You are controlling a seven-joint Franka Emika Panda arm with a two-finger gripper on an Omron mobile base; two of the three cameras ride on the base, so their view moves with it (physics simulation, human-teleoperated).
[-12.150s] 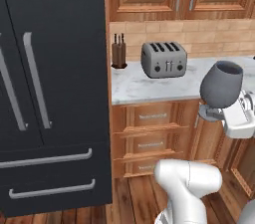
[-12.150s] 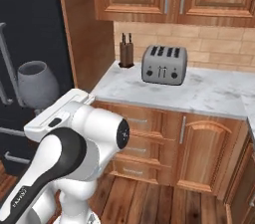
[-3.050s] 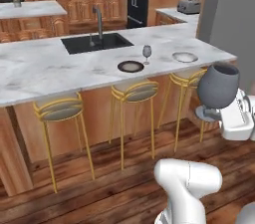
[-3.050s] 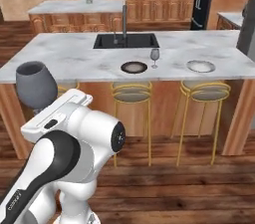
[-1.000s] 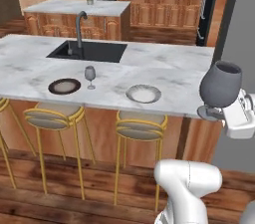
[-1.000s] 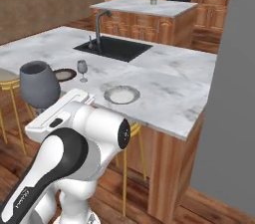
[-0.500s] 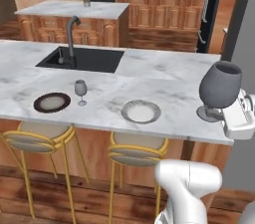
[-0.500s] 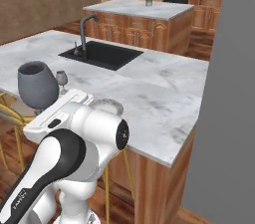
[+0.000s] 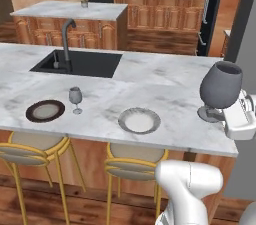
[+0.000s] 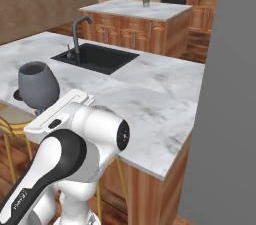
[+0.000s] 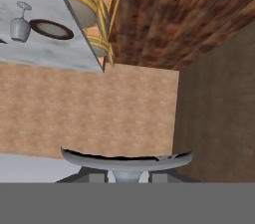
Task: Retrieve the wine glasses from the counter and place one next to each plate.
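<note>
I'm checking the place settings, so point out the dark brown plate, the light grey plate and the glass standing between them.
dark brown plate (image 9: 45, 110), left base view, paler centre
light grey plate (image 9: 139, 120), left base view, centre
standing glass (image 9: 75, 95), left base view, bowl

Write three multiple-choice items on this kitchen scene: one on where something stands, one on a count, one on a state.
1. Where does the small wine glass on the island top stand?
A. In the sink
B. Just right of the dark brown plate
C. On a stool

2. How many plates lie on the island top?
A. Two
B. Four
C. None

3. What is the gripper doing?
A. Hanging open
B. Pressing the faucet
C. Holding the second wine glass upright

Key: 1 B, the glass stands beside the dark plate. 2 A, a dark one and a light plate. 3 C, the glass rises from the hand by its foot.
</note>
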